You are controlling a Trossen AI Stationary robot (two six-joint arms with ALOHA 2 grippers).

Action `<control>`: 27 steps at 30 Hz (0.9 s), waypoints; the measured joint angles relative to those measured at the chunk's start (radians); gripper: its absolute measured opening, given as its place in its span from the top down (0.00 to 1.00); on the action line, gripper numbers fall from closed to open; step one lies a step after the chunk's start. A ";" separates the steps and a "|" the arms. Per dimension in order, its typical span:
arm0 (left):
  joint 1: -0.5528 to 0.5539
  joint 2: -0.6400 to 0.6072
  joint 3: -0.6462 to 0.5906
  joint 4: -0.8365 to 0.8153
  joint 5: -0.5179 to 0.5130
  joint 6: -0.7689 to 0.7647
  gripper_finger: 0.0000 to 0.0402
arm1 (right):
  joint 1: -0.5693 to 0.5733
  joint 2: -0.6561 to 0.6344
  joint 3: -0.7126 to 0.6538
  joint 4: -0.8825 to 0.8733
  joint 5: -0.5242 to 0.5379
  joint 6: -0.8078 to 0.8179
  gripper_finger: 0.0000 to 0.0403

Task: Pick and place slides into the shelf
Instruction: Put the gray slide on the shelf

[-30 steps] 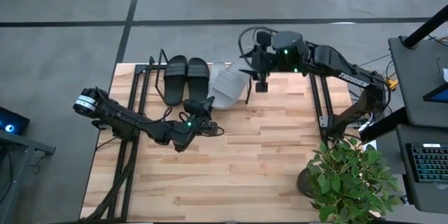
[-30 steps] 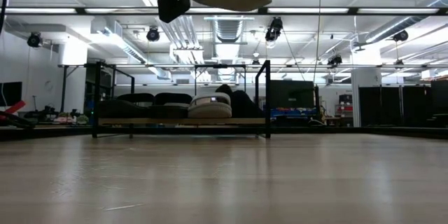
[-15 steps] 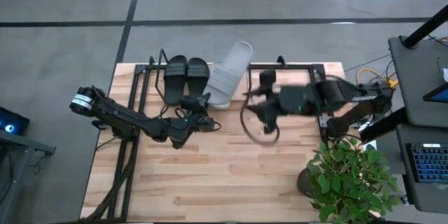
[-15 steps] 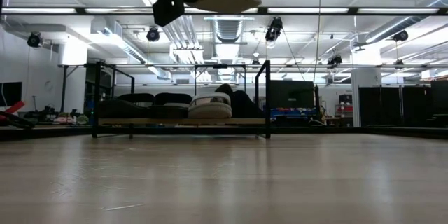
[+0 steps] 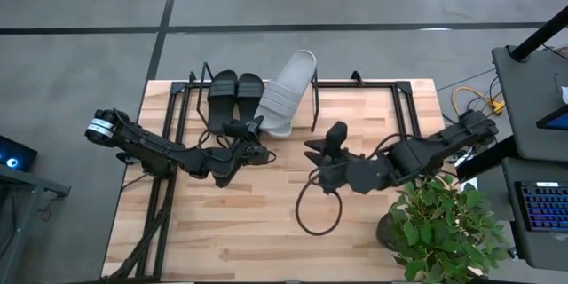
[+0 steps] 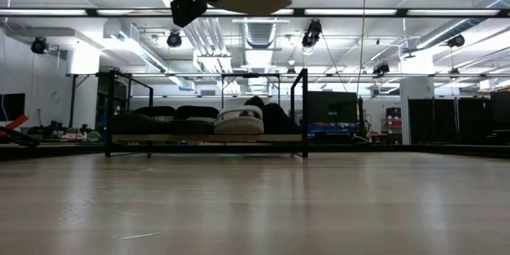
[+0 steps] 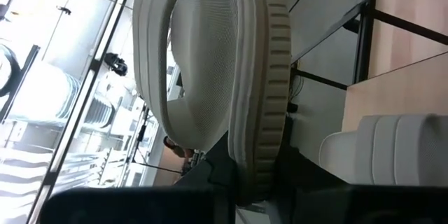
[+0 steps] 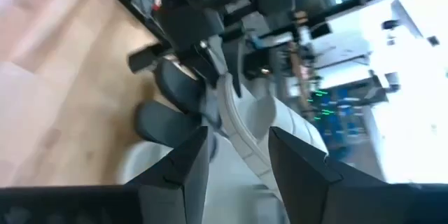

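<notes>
A light grey slide (image 5: 288, 93) is held up in the air above the far edge of the table (image 5: 266, 222), over the shelf (image 5: 364, 84). It is tilted, its heel end past the far edge and its toe end pointing to the left gripper (image 5: 253, 138). In the left wrist view the ribbed sole edge of this slide (image 7: 269, 77) goes down between the dark fingers, so the jaws are almost closed and pinch the slide at its edge.

On the shelf board, near the far left corner of the table, a black pair (image 5: 236, 98) lies side by side, and the second grey slide (image 6: 239, 119) rests next to it.

The right gripper (image 5: 330, 142) is near the middle of the table, well apart from the shelf. Its jaws stand partly apart with nothing between them.
</notes>
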 joint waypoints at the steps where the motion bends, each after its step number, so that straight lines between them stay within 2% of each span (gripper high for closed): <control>1: 0.000 -0.002 0.000 0.000 0.000 0.000 0.95 | -0.001 0.000 -0.017 0.031 0.007 -0.019 0.66; 9: 0.000 -0.011 0.001 0.001 0.015 -0.001 0.95 | -0.009 0.000 -0.126 0.197 0.007 -0.083 0.67; 17: 0.000 -0.011 0.001 0.012 0.038 -0.007 0.95 | -0.012 0.000 -0.259 0.495 0.004 -0.357 0.68; 27: 0.000 -0.011 0.002 0.012 0.037 -0.027 0.95 | -0.028 0.054 -0.265 0.560 0.002 -0.399 0.63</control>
